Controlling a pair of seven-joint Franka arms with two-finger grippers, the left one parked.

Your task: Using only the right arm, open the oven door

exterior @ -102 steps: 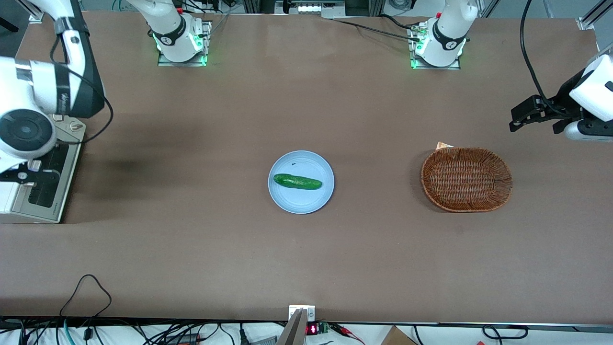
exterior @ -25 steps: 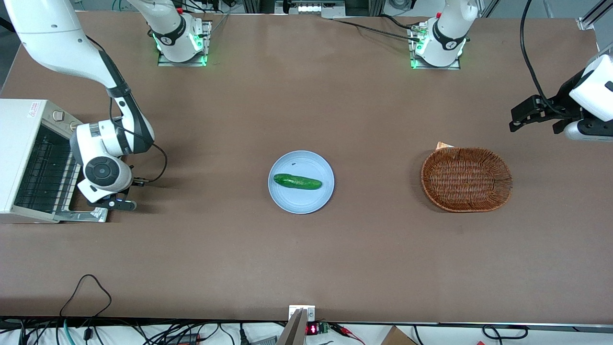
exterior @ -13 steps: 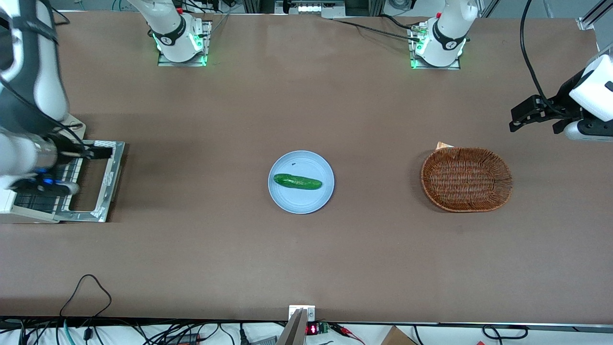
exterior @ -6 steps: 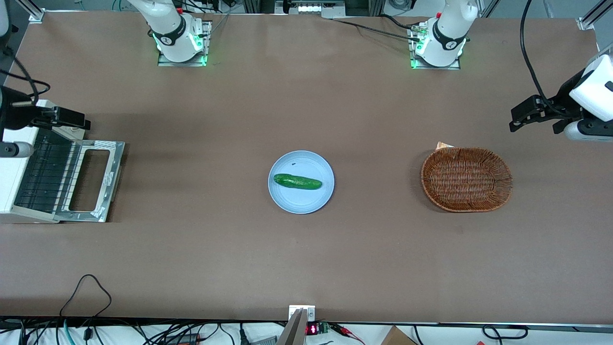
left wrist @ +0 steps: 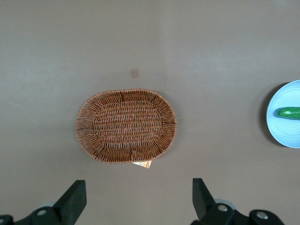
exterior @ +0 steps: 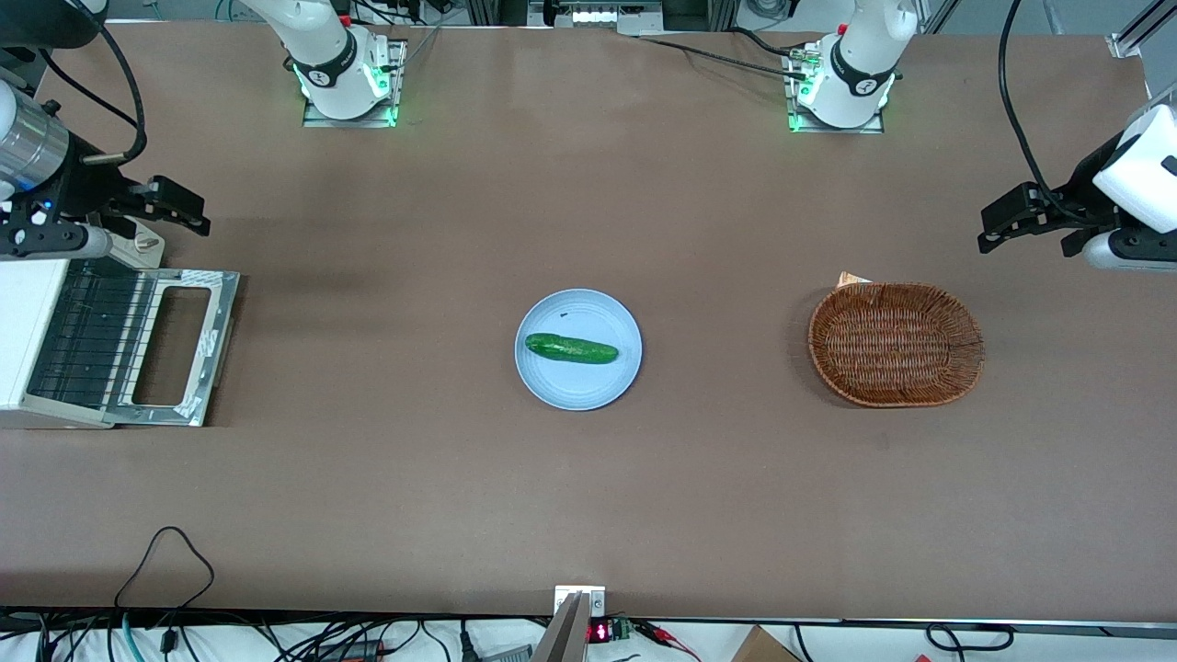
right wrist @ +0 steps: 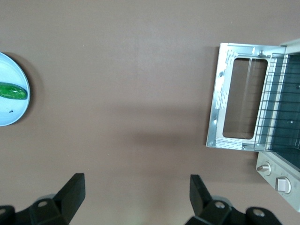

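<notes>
The white toaster oven (exterior: 28,303) stands at the working arm's end of the table. The oven door (exterior: 223,322) lies swung down flat on the table in front of the oven, with the wire rack (exterior: 92,336) showing inside. The door also shows in the right wrist view (right wrist: 216,108), next to the knob panel (right wrist: 276,176). The right arm's gripper (exterior: 184,207) is open and empty. It hangs above the table, clear of the door and farther from the front camera than it. In its own wrist view the gripper (right wrist: 136,192) has its fingers wide apart over bare table.
A blue plate (exterior: 577,391) with a green cucumber (exterior: 570,348) sits mid-table. A brown wicker basket (exterior: 895,343) lies toward the parked arm's end. The plate (right wrist: 18,112) shows in the right wrist view too.
The door, shut at first under the arm, has swung down flat. Over the last second the gripper has moved toward mid-table.
</notes>
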